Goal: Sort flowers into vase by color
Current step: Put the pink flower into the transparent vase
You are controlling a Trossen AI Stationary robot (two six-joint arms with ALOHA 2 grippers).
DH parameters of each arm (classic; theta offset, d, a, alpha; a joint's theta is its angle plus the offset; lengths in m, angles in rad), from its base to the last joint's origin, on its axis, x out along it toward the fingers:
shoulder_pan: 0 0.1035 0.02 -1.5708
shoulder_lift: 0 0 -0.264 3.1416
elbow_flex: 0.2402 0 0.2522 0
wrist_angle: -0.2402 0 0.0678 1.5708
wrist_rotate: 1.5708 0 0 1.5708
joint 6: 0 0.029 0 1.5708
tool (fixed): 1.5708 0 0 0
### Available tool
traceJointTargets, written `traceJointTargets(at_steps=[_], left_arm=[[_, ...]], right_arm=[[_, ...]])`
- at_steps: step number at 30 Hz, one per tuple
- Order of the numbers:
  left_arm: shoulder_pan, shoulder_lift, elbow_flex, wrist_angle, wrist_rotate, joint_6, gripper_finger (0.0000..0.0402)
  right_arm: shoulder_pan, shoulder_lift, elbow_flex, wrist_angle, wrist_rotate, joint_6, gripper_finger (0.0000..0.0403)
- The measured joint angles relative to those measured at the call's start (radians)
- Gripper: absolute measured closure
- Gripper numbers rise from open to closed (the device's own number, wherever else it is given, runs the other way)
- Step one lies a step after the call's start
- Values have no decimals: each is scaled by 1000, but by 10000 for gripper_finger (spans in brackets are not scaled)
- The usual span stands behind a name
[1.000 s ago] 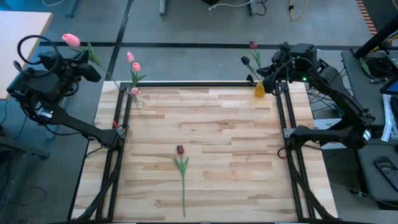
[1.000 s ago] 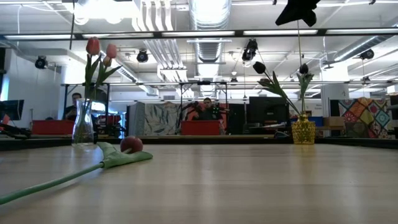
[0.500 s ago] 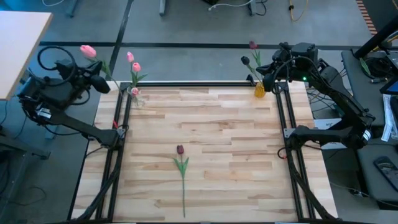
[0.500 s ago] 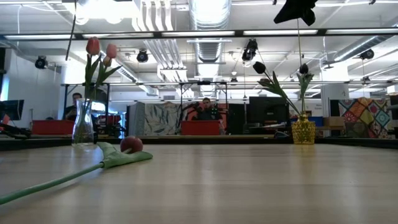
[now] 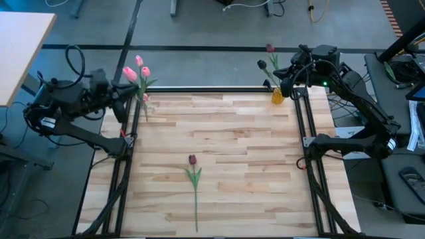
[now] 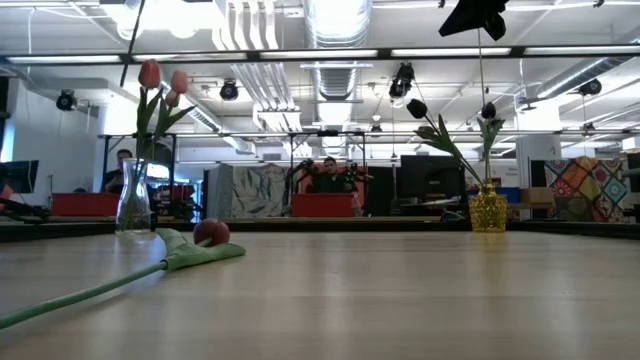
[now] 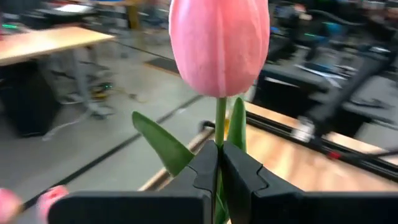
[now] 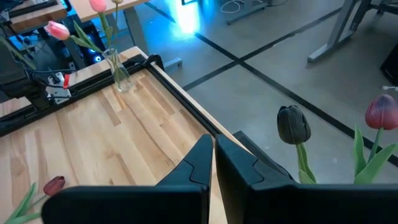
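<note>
My left gripper (image 7: 219,149) is shut on a pink tulip (image 5: 129,73), beside the table's far left corner and close to the clear vase (image 5: 145,104). That vase holds three pink tulips (image 5: 141,65) by their stems. My right gripper (image 8: 213,148) is shut and empty. It hovers above the yellow vase (image 5: 277,96), which holds two dark tulips (image 8: 292,124). One maroon tulip (image 5: 192,169) lies flat on the table's middle, also in the low view (image 6: 211,232). My left gripper pinches the pink tulip's green stem (image 7: 220,124) between its two fingers, a short way below the head (image 7: 219,43), where a leaf (image 7: 163,147) branches off. The fingers lie across the stem. The tulip is lifted clear, and its head stands beyond the fingertips.
Black rails (image 5: 212,88) frame the wooden table top along its far edge and both sides. Both vases stand at the far corners. People sit at desks in the room behind the table (image 6: 330,180).
My left arm has swung from beyond the table's left side toward the right. It has carried the pink tulip up to the clear vase, and the head now sits next to the pink heads there. The right arm has kept still.
</note>
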Motion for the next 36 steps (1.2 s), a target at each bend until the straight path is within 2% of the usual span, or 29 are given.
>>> traceJointTargets(at_steps=[4,9,13,16,20,23,29,33,36], left_arm=[[108,30,0,51,243,47,401],[295,109,0,112,506,135,401],[444,148,-2,186,611,213,401],[558,138,-1,240,647,243,401],[682,111,0,296,650,275,401],[736,88,0,355,595,326,401],[748,57,0,395,408,414,401],[750,16,-33,396,359,425,401],[768,-36,-113,415,338,424,401]], right_arm=[[0,0,0,0,0,0,390],[0,0,0,0,0,0,390],[0,0,0,0,0,0,390],[0,0,0,0,0,0,390],[0,0,0,0,0,10,390],[0,0,0,0,0,14,390],[0,0,0,0,1,35,390],[0,0,0,0,1,41,390],[0,1,0,4,2,41,390]])
